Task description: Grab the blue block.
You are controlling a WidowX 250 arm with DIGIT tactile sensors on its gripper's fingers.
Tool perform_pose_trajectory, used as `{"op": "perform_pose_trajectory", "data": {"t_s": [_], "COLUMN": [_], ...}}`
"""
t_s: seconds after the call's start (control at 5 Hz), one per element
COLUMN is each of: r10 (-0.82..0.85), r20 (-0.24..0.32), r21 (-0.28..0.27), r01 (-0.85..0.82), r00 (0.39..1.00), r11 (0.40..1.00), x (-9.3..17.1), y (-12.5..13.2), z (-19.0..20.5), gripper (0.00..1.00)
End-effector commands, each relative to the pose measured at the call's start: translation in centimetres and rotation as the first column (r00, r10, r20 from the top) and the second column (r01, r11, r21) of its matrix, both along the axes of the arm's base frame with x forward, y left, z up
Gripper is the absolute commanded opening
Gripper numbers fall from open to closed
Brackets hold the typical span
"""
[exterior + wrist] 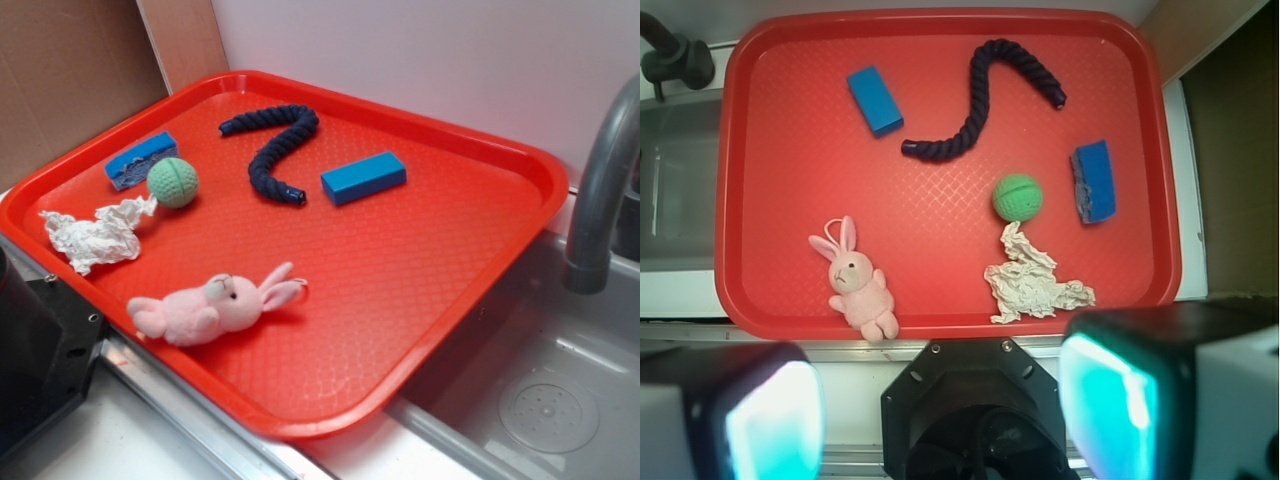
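Observation:
The blue block (364, 178) is a smooth bright-blue bar lying flat on the red tray (430, 280), toward its far right side. In the wrist view the blue block (875, 100) sits at the upper left of the tray (790, 200). My gripper (940, 410) hangs high above the tray's near edge, far from the block. Its two fingers (1110, 400) stand wide apart at the bottom corners with nothing between them. The gripper does not show in the exterior view.
Also on the tray are a dark navy rope (980, 100), a green ball (1018, 197), a blue sponge piece (1095, 182), crumpled paper (1032, 283) and a pink bunny (855, 280). A grey faucet (600, 190) and sink (540, 390) lie to the right. The black robot base (40, 350) sits at the near left.

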State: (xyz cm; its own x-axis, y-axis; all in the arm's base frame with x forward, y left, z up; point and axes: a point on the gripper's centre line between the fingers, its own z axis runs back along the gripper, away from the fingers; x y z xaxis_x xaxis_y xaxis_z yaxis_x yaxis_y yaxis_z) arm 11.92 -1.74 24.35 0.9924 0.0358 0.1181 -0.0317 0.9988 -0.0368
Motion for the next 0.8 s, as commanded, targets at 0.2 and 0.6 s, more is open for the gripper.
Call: {"op": "perform_pose_trajectory", "data": {"t_s": [0.2, 0.6], "r10": [-0.155, -0.28], "r20": [-0.03, 0.071], "r21": [0.015, -0.074], "r01": [0.155, 0.285], "r00": [0.987, 0.957], "r11": [0.988, 0.956], "x": [5.0, 11.1], "y": [-3.2, -5.2], "z": [-4.5, -9.5], "gripper": [1.0, 1.0]}}
